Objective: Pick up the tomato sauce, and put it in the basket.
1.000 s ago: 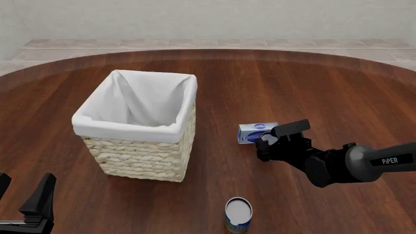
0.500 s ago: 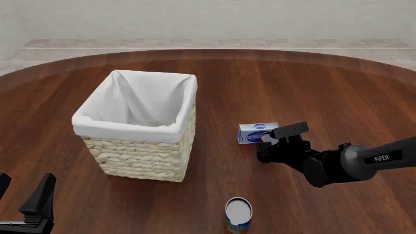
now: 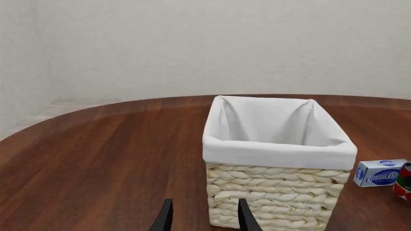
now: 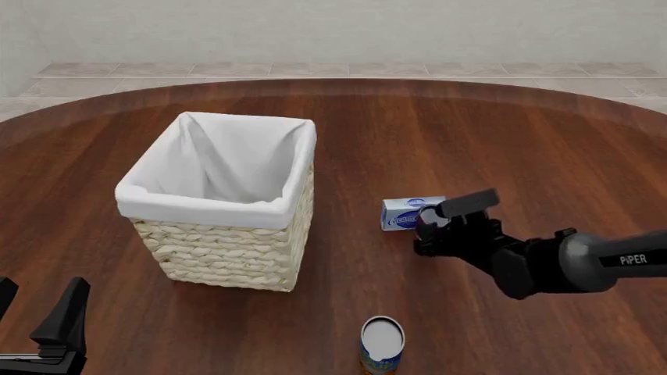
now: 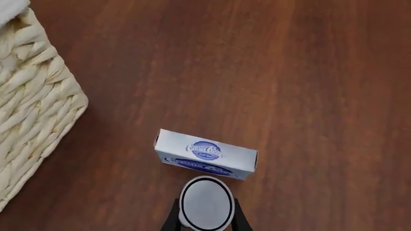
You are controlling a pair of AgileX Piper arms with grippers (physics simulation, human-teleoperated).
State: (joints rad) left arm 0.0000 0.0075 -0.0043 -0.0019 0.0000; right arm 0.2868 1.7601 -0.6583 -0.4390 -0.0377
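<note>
At the near edge of the table we see the larger can with a blue and yellow label and a silver top (image 4: 382,342); it stands alone and we do not touch it. At the near left our left gripper (image 4: 42,332) rests low with its fingers apart and nothing between them, the same as a second ago.

Our right gripper (image 4: 436,225) is a little farther, right of centre. Its two dark fingers (image 5: 172,220) stand on both sides of the small cylindrical tomato sauce can with a silver-white top (image 5: 205,203), very close to it; the red label (image 3: 403,181) shows only in the left wrist view. During the last second the right arm dips a little and comes up again, and the can has risen a little with it, so we judge the grip is closed and the lift just started.

Just behind the can lies the blue-and-white box (image 4: 410,212). Farther left stands the pale woven wicker basket with a white cloth lining (image 4: 227,251), well apart, and it holds nothing.
</note>
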